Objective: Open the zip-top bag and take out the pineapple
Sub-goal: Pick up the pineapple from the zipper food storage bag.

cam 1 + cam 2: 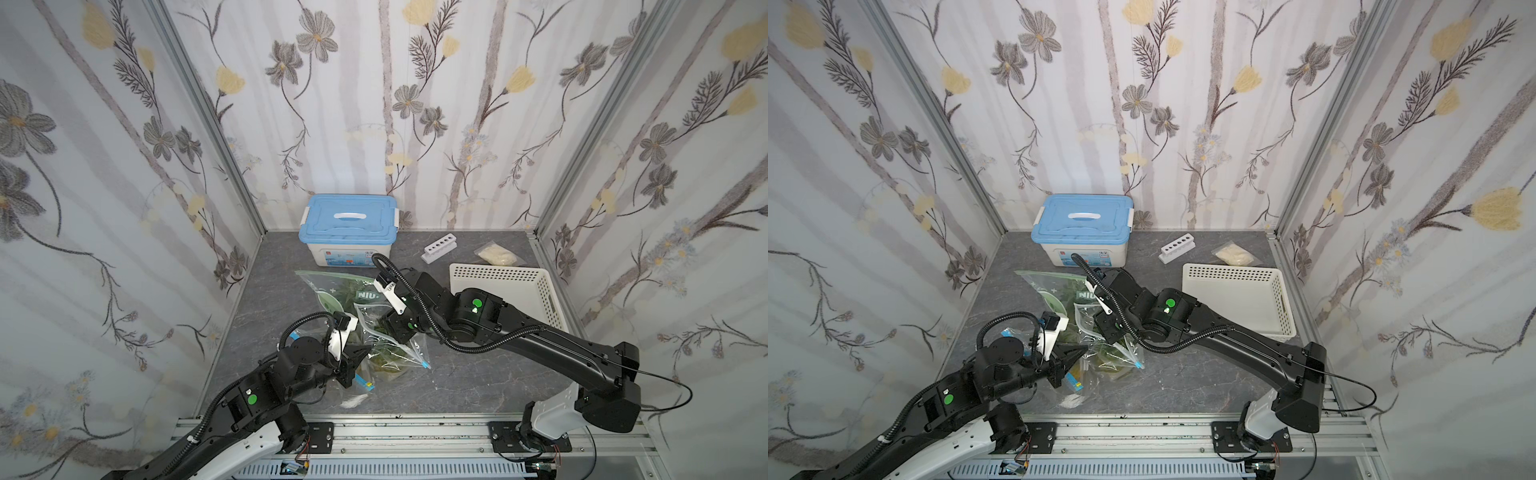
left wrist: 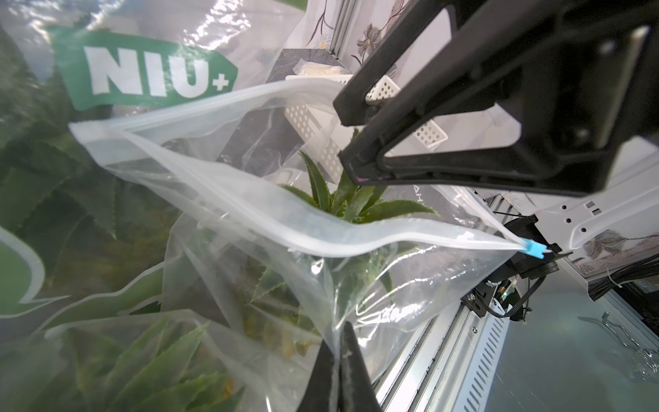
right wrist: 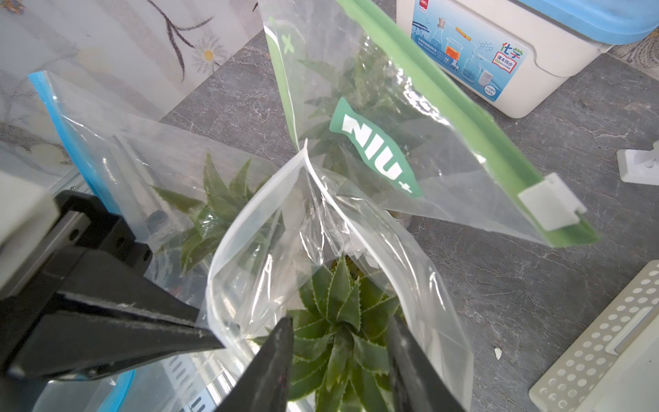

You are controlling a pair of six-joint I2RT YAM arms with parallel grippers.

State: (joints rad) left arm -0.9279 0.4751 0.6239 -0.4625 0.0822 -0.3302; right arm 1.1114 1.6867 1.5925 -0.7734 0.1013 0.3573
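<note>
Pineapple point(image 3: 342, 360) sits inside the clear bag point(image 3: 249, 246), its leafy crown pointing at the mouth, which gapes wide. In both top views the bag stands near the front middle of the table point(image 1: 478, 374), between the two arms. The left claw point(image 2: 337, 344) is pressed together on the bag's film, pinching one wall; the right wrist view shows its tip at the rim. The right claw point(image 3: 338, 319) is spread, its two fingers reaching into the mouth on either side of the crown; whether they touch the leaves I cannot tell. A blue slider point(image 2: 534, 248) sits at one end of the zip track. Two more bags holding pineapples crowd against this one: a green bag point(image 3: 378, 149) marked NIU+ behind it, and a blue-edged bag point(image 3: 89, 142) beside the left claw. A blue-lidded box point(image 1: 349, 216) stands at the back wall, and a white basket point(image 1: 498, 270) lies by the right arm.
</note>
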